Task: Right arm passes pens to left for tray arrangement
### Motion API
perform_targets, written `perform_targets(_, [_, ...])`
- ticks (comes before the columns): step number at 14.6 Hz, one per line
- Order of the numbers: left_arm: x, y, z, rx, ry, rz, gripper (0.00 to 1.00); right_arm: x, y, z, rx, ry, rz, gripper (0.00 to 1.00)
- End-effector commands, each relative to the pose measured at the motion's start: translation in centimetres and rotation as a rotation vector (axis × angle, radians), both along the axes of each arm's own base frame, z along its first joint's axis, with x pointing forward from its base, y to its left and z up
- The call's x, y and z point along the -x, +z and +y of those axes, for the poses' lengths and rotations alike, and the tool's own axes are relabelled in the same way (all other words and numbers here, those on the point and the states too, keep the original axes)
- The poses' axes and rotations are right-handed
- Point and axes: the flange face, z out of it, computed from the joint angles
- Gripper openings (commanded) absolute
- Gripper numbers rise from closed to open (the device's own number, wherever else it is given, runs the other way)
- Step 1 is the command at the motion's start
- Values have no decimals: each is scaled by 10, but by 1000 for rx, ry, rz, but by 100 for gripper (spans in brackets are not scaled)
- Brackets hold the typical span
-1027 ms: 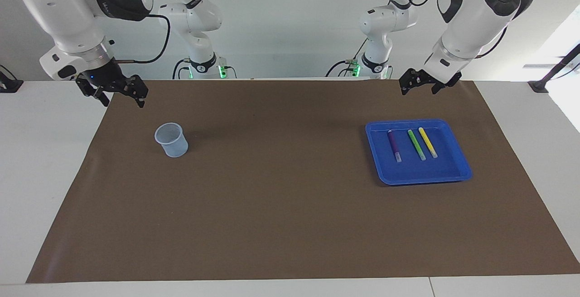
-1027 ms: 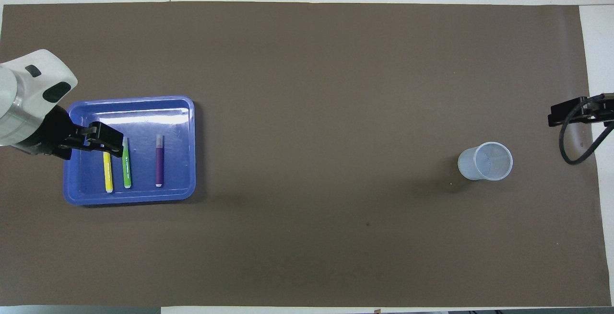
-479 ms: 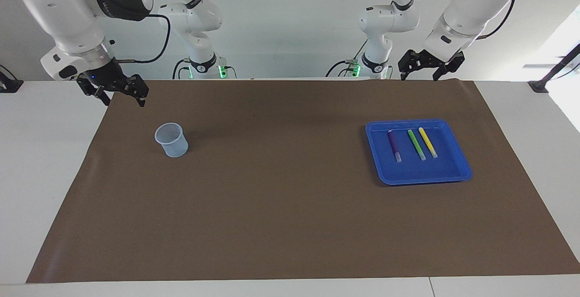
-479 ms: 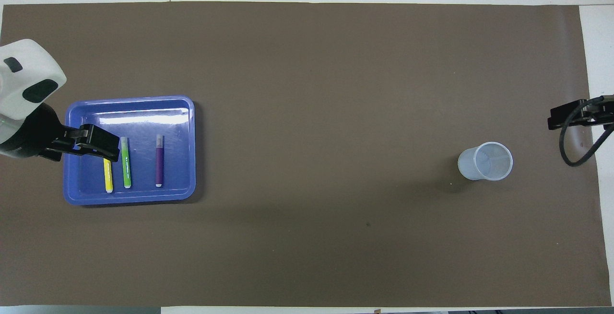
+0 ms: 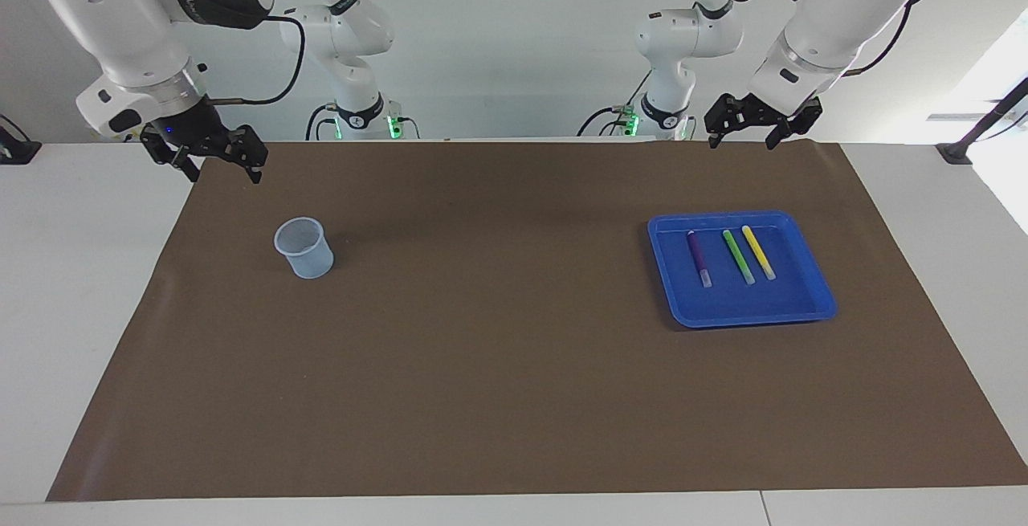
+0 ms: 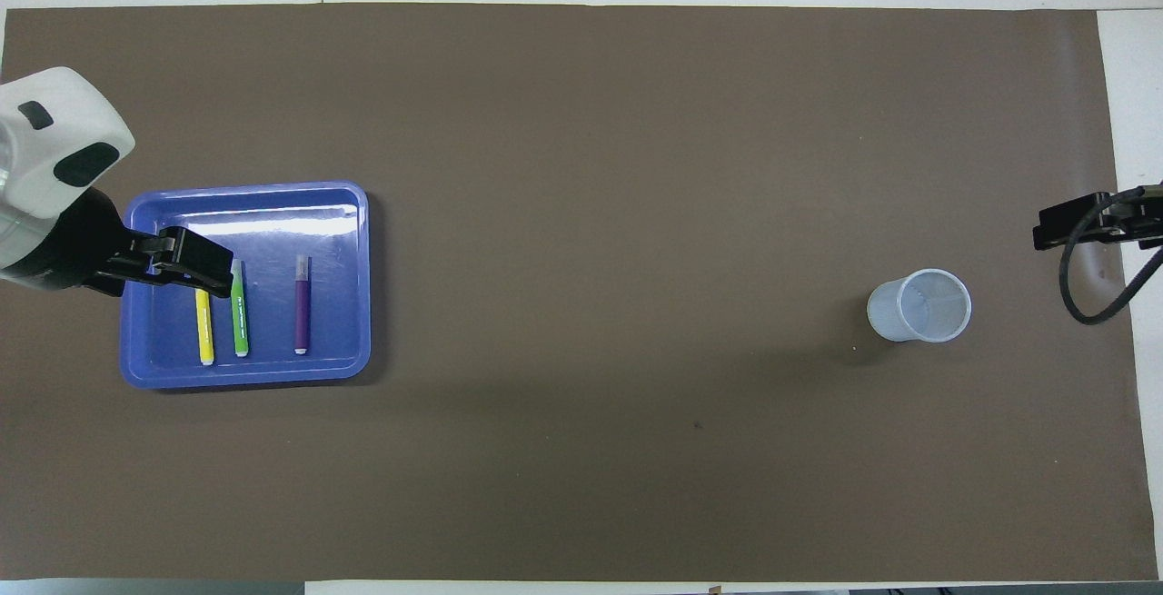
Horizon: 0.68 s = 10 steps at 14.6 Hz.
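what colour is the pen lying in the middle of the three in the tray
Bright green: the thin green marker pen lies between the purple and yellow ones in the shallow blue plastic tray. Clearest in the facing view.

**A:** so where's everything sitting?

**B:** tray point(image 5: 817, 295) is on the mat point(image 5: 498, 365) toward the left arm's end, three pens point(image 5: 729, 256) lying in it side by side, not touching.

**A:** and the cup point(image 5: 304, 248)?

**B:** upright on the mat toward the right arm's end, well apart from the tray.
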Motion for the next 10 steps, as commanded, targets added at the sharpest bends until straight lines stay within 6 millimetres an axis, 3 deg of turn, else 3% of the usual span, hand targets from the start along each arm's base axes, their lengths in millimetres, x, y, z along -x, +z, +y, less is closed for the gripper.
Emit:
perform_targets(1, [-2,5,-3,-1,10,-10,100,6,2,-2,-41,10,-4,100])
perform_targets(6, [-6,9,7,4,32,-37,100,4,1,1,-39,17,-6,100])
perform_targets(10, [-10,9,3,5,44,-74,100,4,1,1,-32,20,-7,100])
